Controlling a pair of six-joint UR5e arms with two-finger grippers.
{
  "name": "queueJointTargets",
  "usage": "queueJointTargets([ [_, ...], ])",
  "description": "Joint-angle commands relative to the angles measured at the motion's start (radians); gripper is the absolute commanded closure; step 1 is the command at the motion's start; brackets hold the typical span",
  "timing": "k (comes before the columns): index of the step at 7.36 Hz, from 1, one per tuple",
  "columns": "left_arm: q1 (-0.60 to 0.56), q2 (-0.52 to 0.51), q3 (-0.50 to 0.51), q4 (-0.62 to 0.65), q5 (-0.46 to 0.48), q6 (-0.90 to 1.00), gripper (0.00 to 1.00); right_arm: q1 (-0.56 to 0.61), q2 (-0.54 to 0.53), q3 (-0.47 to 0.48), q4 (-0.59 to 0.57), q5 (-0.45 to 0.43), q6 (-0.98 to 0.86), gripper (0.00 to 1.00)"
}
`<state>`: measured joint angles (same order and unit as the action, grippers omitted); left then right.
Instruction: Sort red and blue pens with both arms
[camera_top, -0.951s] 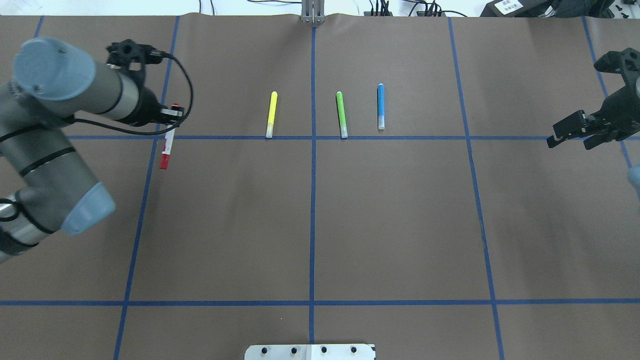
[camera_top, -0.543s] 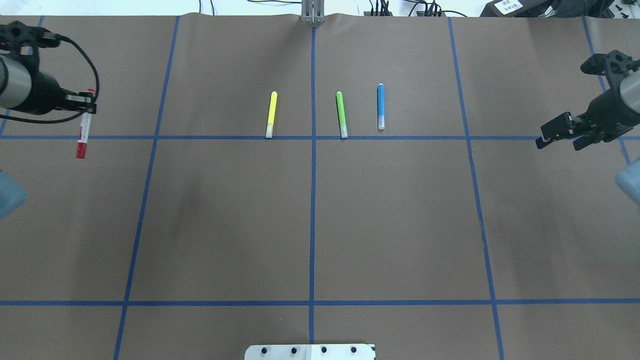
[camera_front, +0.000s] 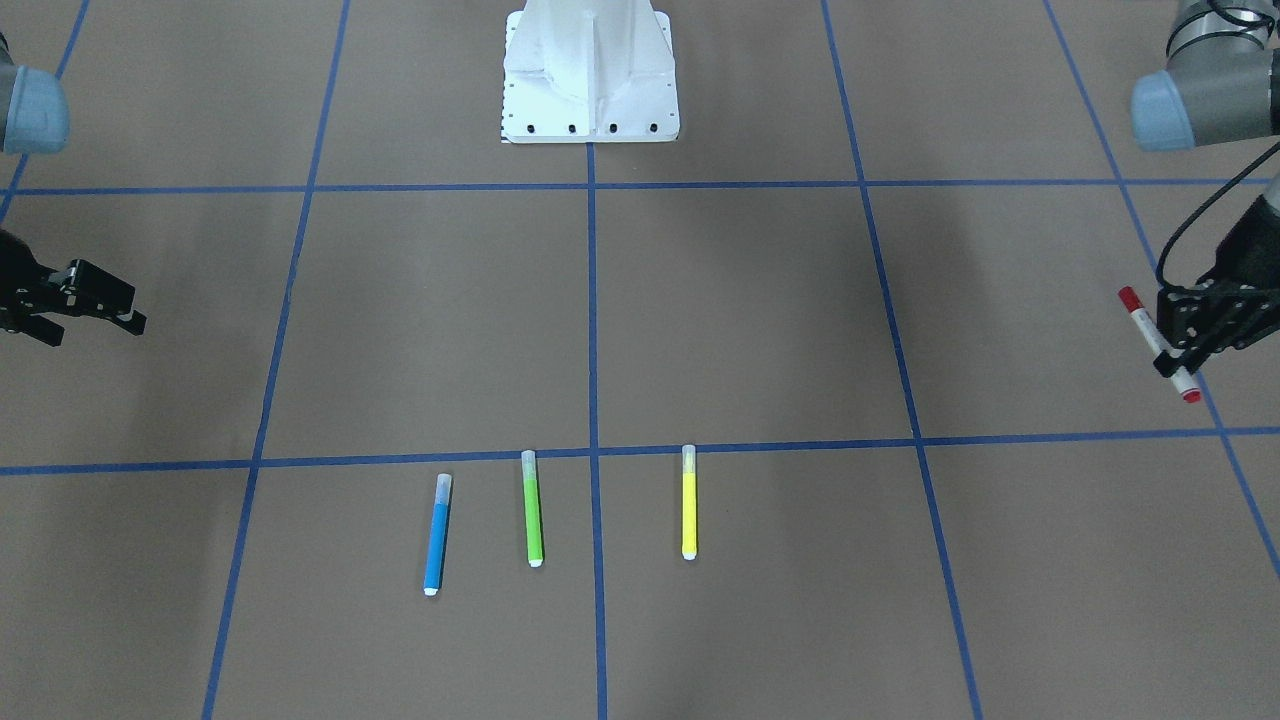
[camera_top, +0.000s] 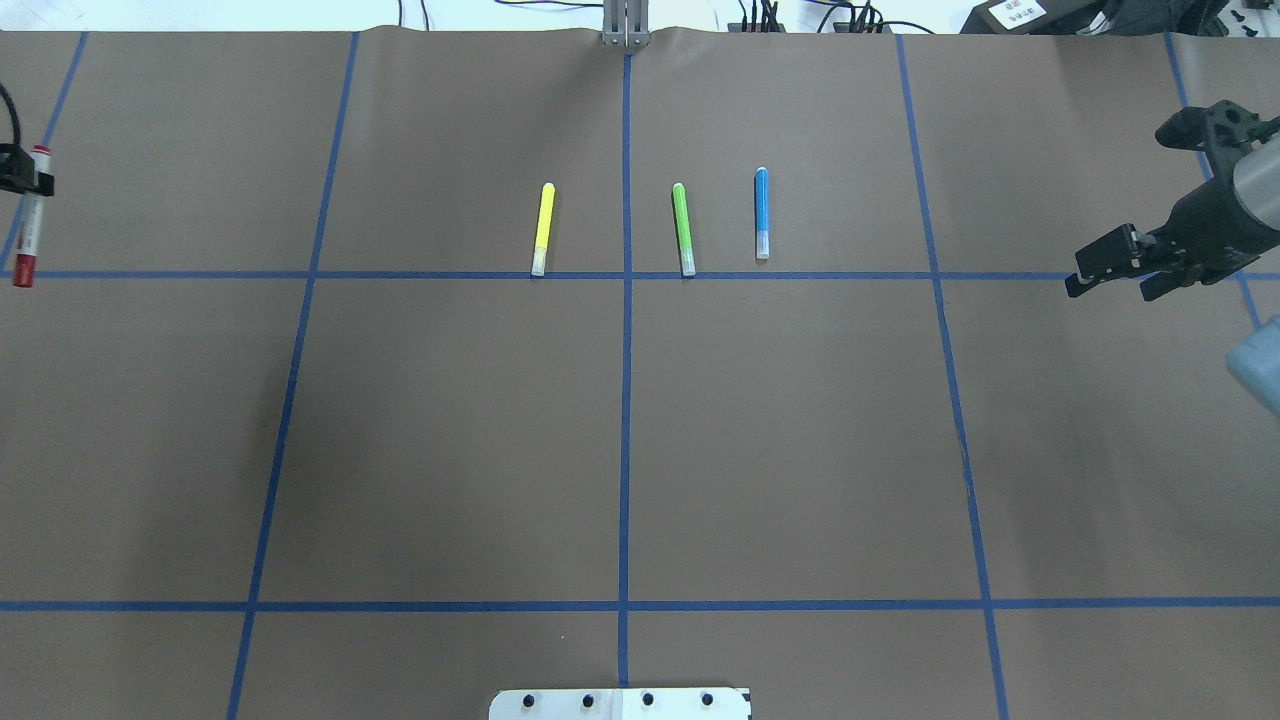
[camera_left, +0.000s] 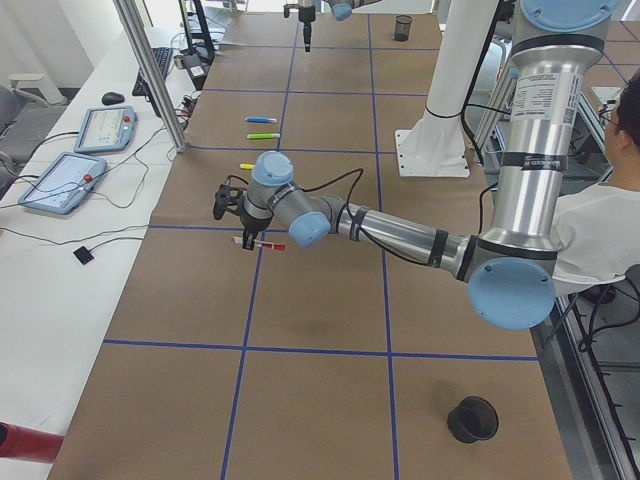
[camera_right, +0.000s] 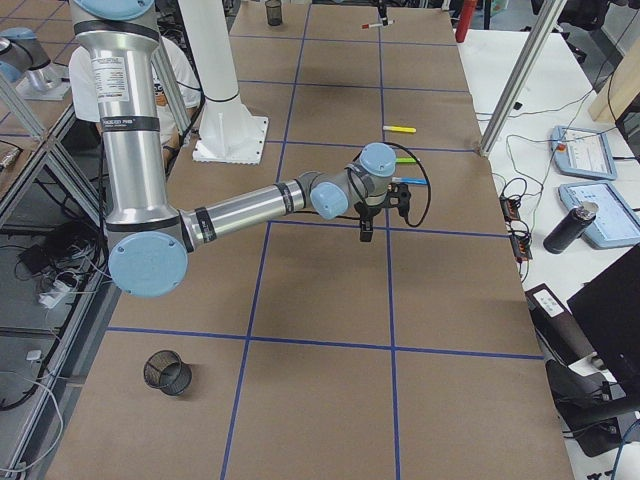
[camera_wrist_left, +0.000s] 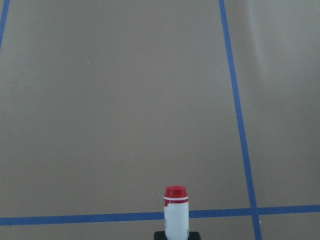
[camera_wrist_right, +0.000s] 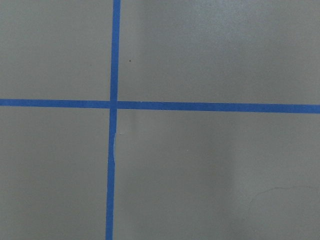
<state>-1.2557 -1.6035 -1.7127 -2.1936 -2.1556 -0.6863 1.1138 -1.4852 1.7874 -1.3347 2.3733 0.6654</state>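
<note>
At the counter's left edge, the left end effector (camera_front: 1172, 338) is clamped across the white barrel of the red pen (camera_front: 1140, 320). The pen's red cap and red end project on either side of the closed fingers. The right end effector (camera_top: 1108, 288) sits near the counter's right edge with its fingers spread apart and nothing between them. The blue pen (camera_top: 762, 213) lies flat on the counter toward the edge opposite the robot, right of the centre tape line and beside the green marker (camera_top: 683, 228). The yellow marker (camera_top: 542, 228) lies left of that line.
</note>
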Motion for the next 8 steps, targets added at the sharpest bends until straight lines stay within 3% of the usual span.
queueJointTargets([
  [1, -0.095, 0.185, 0.025, -0.255, -0.003, 0.094, 1.00, -0.008, 0.000, 0.001, 0.000, -0.018, 0.000, 0.00],
  [2, -0.138, 0.248, 0.027, -0.324, -0.009, 0.096, 1.00, -0.011, 0.000, 0.000, 0.000, -0.025, 0.000, 0.00],
  [4, -0.247, 0.353, 0.161, -0.627, -0.042, 0.120, 1.00, -0.015, 0.000, -0.002, 0.008, -0.025, 0.000, 0.00],
  [6, -0.427, 0.396, 0.249, -0.739, -0.237, 0.125, 1.00, -0.016, 0.000, -0.003, 0.008, -0.025, 0.000, 0.00],
  [8, -0.531, 0.535, 0.255, -0.895, -0.291, 0.123, 1.00, -0.016, 0.000, -0.005, 0.008, -0.026, 0.000, 0.00],
])
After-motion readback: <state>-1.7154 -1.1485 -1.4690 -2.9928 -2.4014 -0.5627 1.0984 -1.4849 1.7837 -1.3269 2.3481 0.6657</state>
